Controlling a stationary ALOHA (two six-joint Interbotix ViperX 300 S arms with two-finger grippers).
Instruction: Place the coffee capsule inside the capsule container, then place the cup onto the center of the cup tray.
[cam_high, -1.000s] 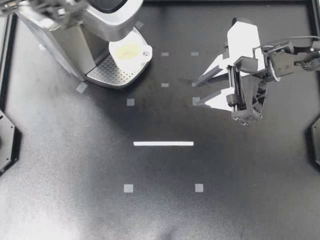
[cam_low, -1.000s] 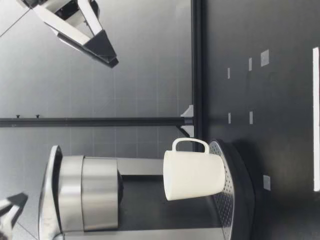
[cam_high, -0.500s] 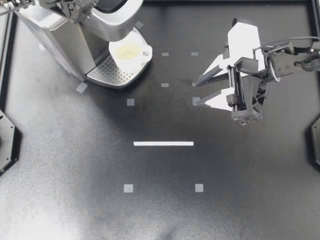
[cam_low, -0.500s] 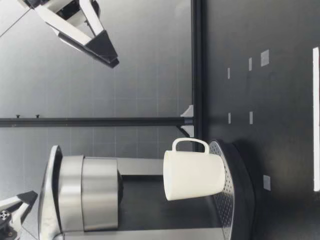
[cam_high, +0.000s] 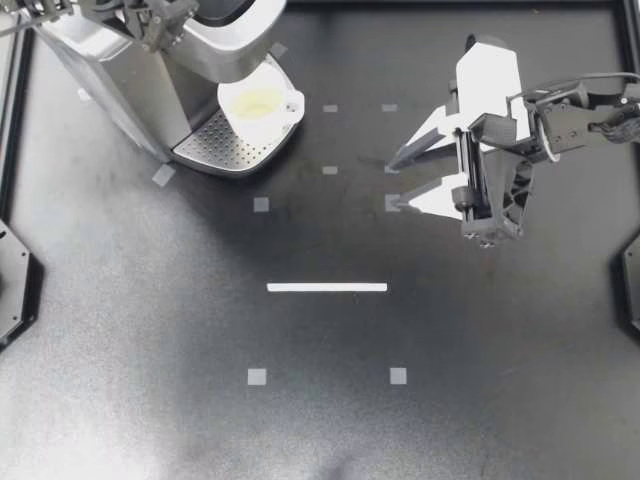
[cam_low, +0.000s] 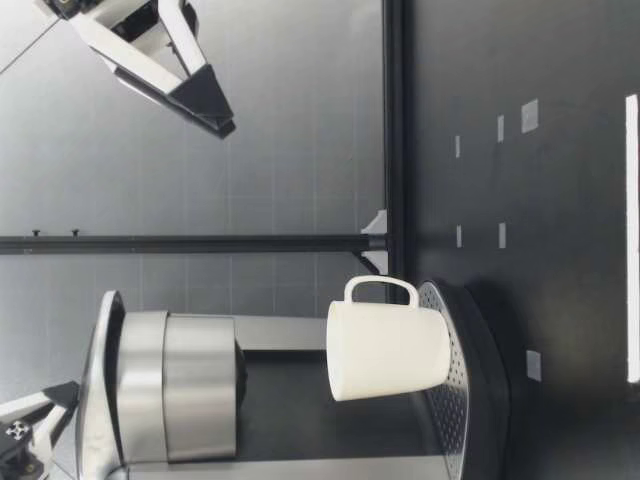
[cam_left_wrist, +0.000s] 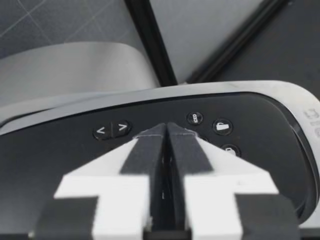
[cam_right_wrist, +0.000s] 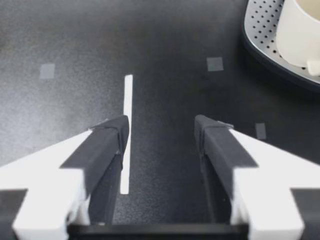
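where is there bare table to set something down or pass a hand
Widest bare patch: the table on the side of the white tape line away from the coffee machine. Also free: between the cup tray and my right gripper. Crowded: the machine's corner, with the cup on the tray and my left gripper above.

Cup: your white cup (cam_high: 258, 103) stands upright on the cup tray, empty inside, beneath the coffee machine's (cam_high: 120, 70) overhanging head, handle turned away from the machine's body.
Cup tray: you see a perforated metal cup tray (cam_high: 215, 148), dark-rimmed, at the machine's foot.
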